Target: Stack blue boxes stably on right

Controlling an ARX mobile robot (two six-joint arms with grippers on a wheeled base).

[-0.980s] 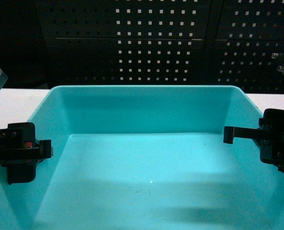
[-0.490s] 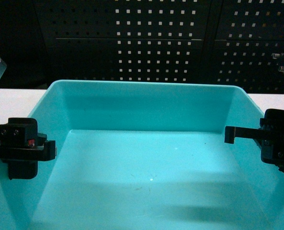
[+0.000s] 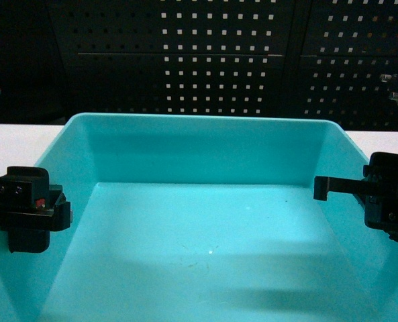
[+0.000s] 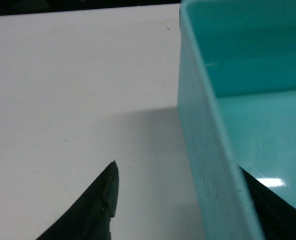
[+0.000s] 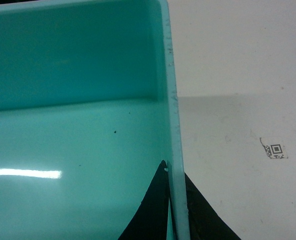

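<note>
Your left hand (image 3: 47, 213) has slipped a little lower and outward along the tub's wall since half a second ago; your right hand (image 3: 360, 194) has held its place. Between the two sits the turquoise box (image 3: 205, 144), a smooth plastic tub filling most of the head view, its inside bare apart from a few dark specks and faint scuffs on the floor.

The only marking in sight is a small square printed code (image 5: 275, 149) on the white desk (image 5: 237, 60), lying apart from the right hand on its outer side; no words can be read.

In the right wrist view, the right hand's dark fingers (image 5: 152, 210) stand one inside and one outside the tub's side wall, pressed close against it, gripping the rim. In the left wrist view, one finger (image 4: 95, 210) of the left hand stands on the desk side, clear of the wall, and the other lies inside the tub against it, so that hand straddles the wall with jaws apart. A dark perforated panel (image 3: 219, 60) stands beyond the tub.
</note>
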